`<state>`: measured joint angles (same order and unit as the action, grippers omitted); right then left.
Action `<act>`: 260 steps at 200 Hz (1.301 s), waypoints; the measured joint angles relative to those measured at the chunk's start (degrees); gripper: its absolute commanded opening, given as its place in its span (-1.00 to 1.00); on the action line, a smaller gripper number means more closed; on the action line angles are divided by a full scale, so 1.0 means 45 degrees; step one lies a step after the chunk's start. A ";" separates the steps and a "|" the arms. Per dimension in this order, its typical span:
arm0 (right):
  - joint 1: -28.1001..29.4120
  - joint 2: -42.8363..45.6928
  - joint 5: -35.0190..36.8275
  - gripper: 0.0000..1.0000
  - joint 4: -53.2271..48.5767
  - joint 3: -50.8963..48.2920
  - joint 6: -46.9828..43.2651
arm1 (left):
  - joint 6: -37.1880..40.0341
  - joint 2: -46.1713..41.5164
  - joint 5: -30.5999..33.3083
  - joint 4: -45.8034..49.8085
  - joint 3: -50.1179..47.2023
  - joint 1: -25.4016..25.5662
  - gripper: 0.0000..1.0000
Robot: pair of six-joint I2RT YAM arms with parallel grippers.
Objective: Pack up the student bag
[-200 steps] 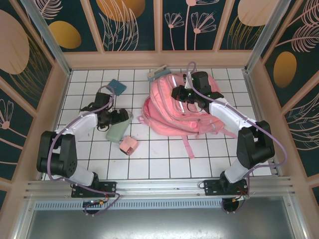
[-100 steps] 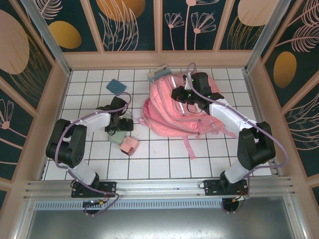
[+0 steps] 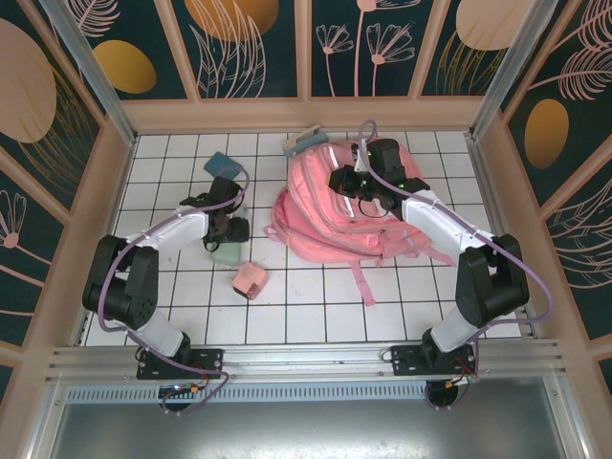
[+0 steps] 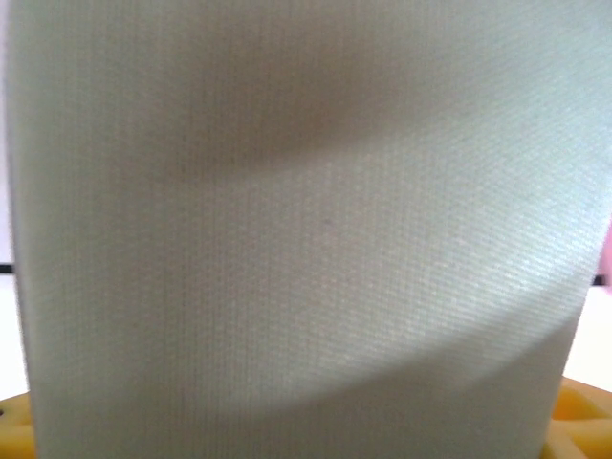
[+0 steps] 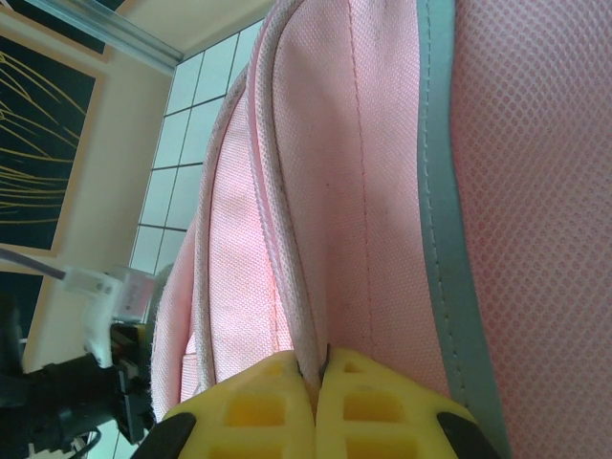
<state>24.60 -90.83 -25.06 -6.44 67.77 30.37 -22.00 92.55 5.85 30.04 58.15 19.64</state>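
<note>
Left of the student bag [image 3: 330, 225], the pale green pouch [image 3: 228, 254] has been straddled by the left claw [image 3: 228, 229]; a grip cannot be told. The bag's edge is pinched by the closed right claw [image 3: 350, 180], so loading seems imminent.

The backpack [image 3: 316, 229] lies right of the pouch [image 3: 227, 254]; the box [image 3: 251, 279] sits before the pouch on the tabletop [image 3: 306, 308].

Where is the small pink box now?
In the top view, the small pink box lies on the tiles left of the backpack, on the near side of the green pouch.
</note>
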 measured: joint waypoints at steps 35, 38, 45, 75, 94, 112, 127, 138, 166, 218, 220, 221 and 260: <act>-0.0039 0.0000 0.0010 -1.00 -0.0321 0.0316 0.0000 | -0.0568 -0.0253 -0.0855 0.0131 0.1341 0.0000 0.41; -0.0049 0.0000 0.0005 -1.00 -0.0335 0.0350 0.0005 | -0.0665 -0.0267 -0.0991 0.0102 0.1447 0.0000 0.41; -0.0107 0.0000 -0.0024 -1.00 -0.0369 0.0432 0.0010 | -0.0884 -0.0282 -0.1302 0.0000 0.1651 0.0000 0.41; -0.0583 0.0034 -0.0461 -1.00 -0.0432 0.0777 0.0291 | -0.2123 -0.0296 -0.2968 -0.0865 0.2142 0.0000 0.40; -0.0971 0.0180 -0.0903 -1.00 -0.0418 0.0826 0.0631 | -0.3016 -0.0189 -0.3823 -0.1637 0.2336 0.0024 0.41; -0.1287 0.0330 -0.1277 -1.00 -0.0321 0.0840 0.0971 | -0.3759 0.0253 -0.4371 -0.2385 0.2701 0.0155 0.41; -0.1496 0.0374 -0.1545 -1.00 -0.0233 0.0869 0.1209 | -0.4182 0.0816 -0.4648 -0.2803 0.3128 0.0389 0.41; -0.1613 0.0379 -0.1705 -1.00 -0.0204 0.0899 0.1355 | -0.4444 0.1438 -0.4818 -0.3094 0.3633 0.0661 0.40; -0.1710 0.0379 -0.1885 -1.00 -0.0160 0.0933 0.1603 | -0.4979 0.2929 -0.4915 -0.3672 0.4614 0.1428 0.39; -0.1753 0.0384 -0.2001 -1.00 -0.0121 0.0933 0.1729 | -0.5620 0.5795 -0.4862 -0.3929 0.6858 0.2812 0.43; -0.1758 0.0384 -0.2001 -1.00 -0.0126 0.0933 0.1729 | -0.5625 0.5872 -0.4862 -0.3929 0.6931 0.2846 0.43; -0.1758 0.0389 -0.2006 -1.00 -0.0126 0.0933 0.1729 | -0.5634 0.5935 -0.4862 -0.3920 0.7009 0.2880 0.43; -0.1855 0.0427 -0.2011 -1.00 -0.0136 0.0933 0.1724 | -0.5853 0.7174 -0.4721 -0.3925 0.8325 0.3531 0.46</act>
<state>16.25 -88.90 -34.11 -7.05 71.96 38.13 -48.34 124.84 -15.40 12.38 95.61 35.53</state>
